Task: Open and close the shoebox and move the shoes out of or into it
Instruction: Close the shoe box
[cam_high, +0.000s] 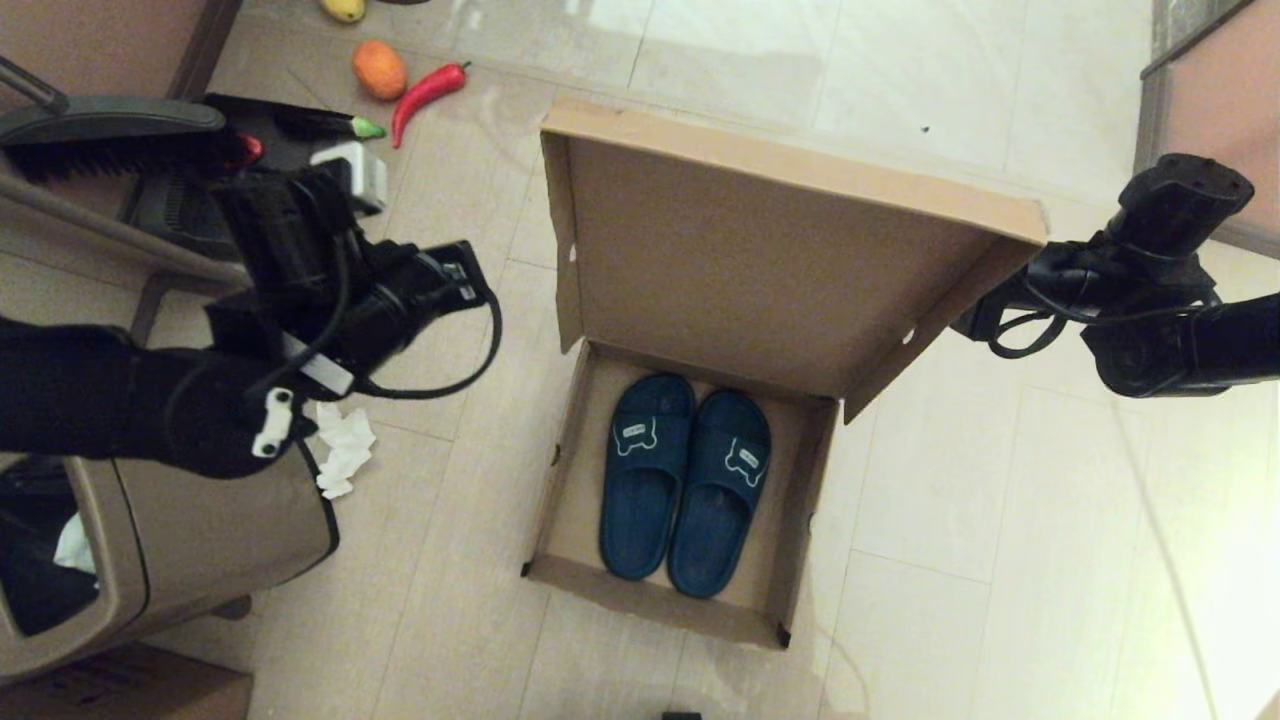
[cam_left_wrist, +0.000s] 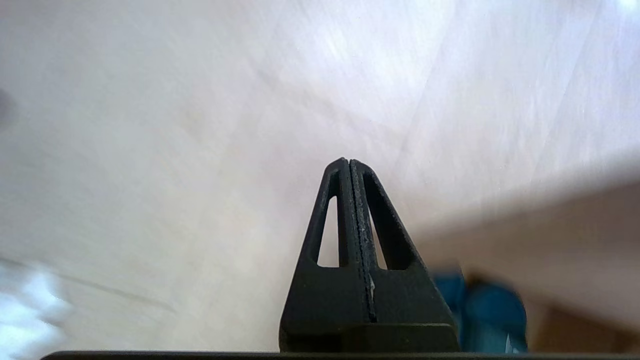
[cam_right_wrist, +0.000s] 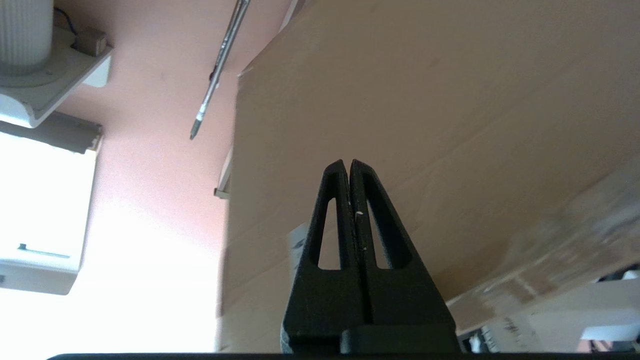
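Observation:
The brown shoebox (cam_high: 560, 470) stands open on the floor, its flap lid (cam_high: 760, 270) raised and leaning back. Inside lie the two dark teal slide sandals, one (cam_high: 645, 480) beside the other (cam_high: 720, 490), side by side with toes away from me. My left gripper (cam_high: 468, 272) hovers left of the box, shut and holding nothing (cam_left_wrist: 348, 162); the sandals (cam_left_wrist: 480, 310) and the box wall (cam_left_wrist: 550, 240) show blurred beyond it. My right gripper (cam_high: 975, 318) is at the lid's right edge, behind it, shut and holding nothing (cam_right_wrist: 348, 162), facing the lid's outer face (cam_right_wrist: 425, 100) with its white sticker (cam_right_wrist: 299, 240).
A beige waste bin (cam_high: 180, 530) stands at the lower left with crumpled tissue (cam_high: 345, 450) beside it. A brush and dustpan (cam_high: 110, 130), an orange fruit (cam_high: 380, 68) and a red chili (cam_high: 428, 92) lie at the far left. A cardboard carton (cam_high: 120, 690) sits at the bottom left.

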